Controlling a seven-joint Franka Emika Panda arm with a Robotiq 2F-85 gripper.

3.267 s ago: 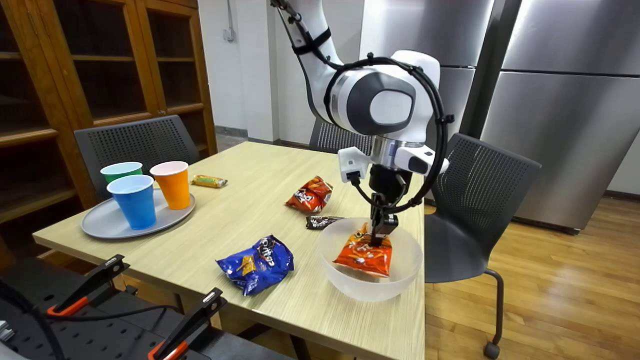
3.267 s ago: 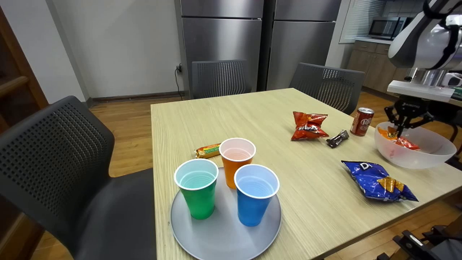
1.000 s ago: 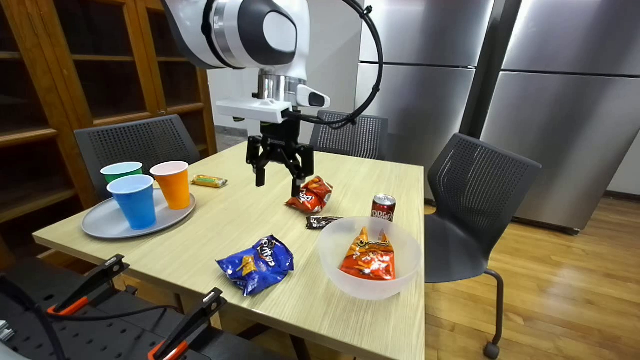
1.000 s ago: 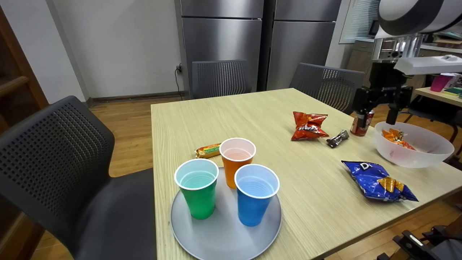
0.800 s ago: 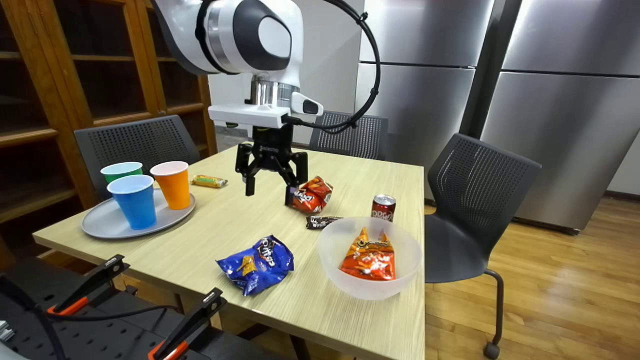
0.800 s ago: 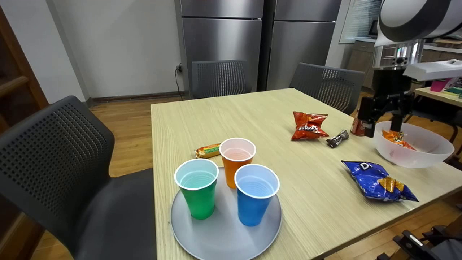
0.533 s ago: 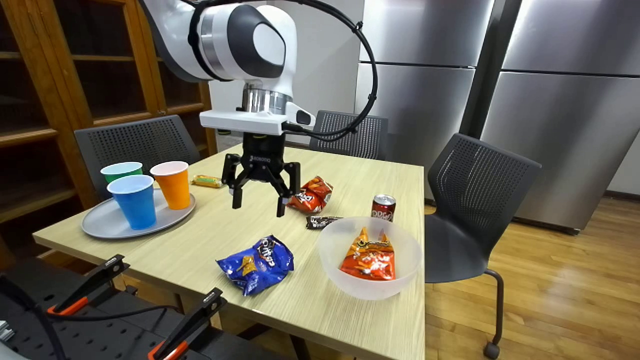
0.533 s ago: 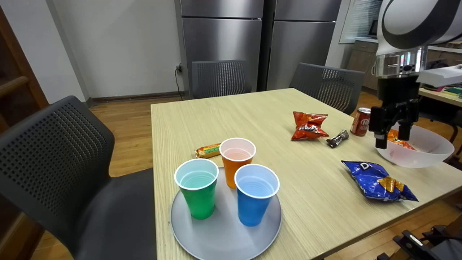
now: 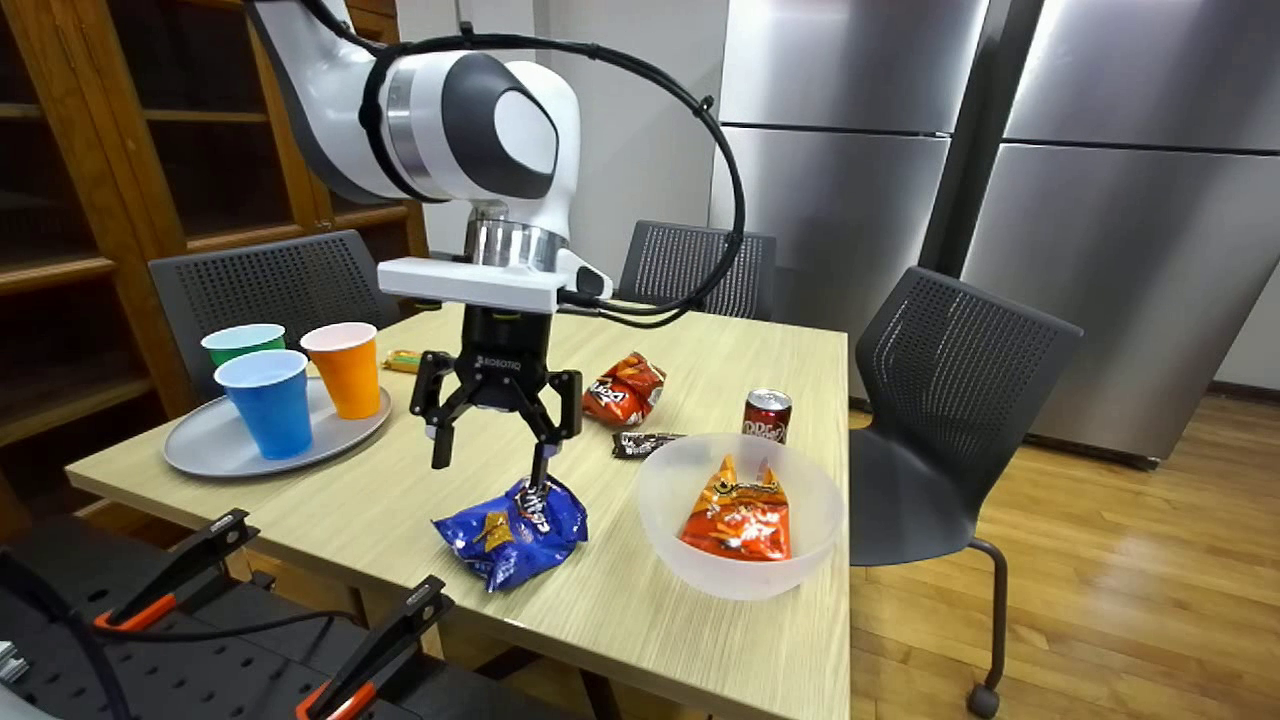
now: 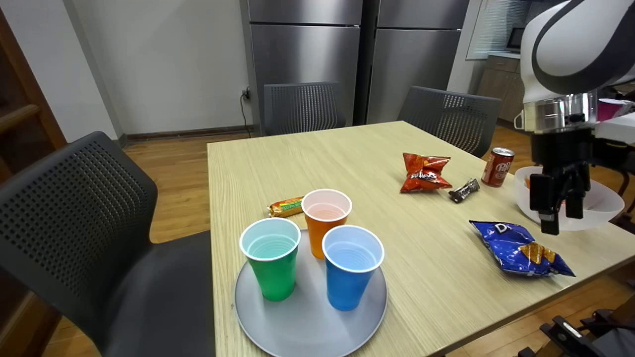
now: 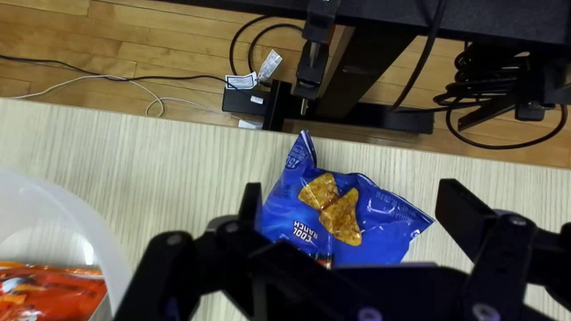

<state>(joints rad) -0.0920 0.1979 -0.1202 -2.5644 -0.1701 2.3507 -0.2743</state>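
Blue and glossy, the chip bag (image 11: 343, 214) lies on the table (image 11: 178, 151) between the two fingertips of my gripper (image 11: 350, 200) as the wrist view has it, and my fingers (image 11: 459, 209) are spread wide. Beside one of them the frosted bowl (image 11: 105, 240) shows in part, with an orange-red bag (image 11: 49, 292) inside; beyond my fingertips, past the table's edge, are a black clamp (image 11: 310, 73) and the wooden floor (image 11: 102, 49). In an exterior view I point downward over the chip bag, one fingertip overlapping its upper end; the bowl stands near me, a soda can (image 9: 767, 414) upright just past it, and a dark wrapped bar (image 9: 643, 446) and a red bag (image 9: 628, 390) lie farther behind me. In an exterior view my fingertips stand clear above the chip bag, a strip of table showing between, and I cover part of the bowl. Well apart from me, a gray plate (image 10: 307, 337) carries a green cup (image 10: 275, 277), a blue cup (image 10: 347, 287) and an orange cup (image 10: 317, 233), all upright, with a yellow-wrapped snack (image 10: 285, 207) just beside the plate.
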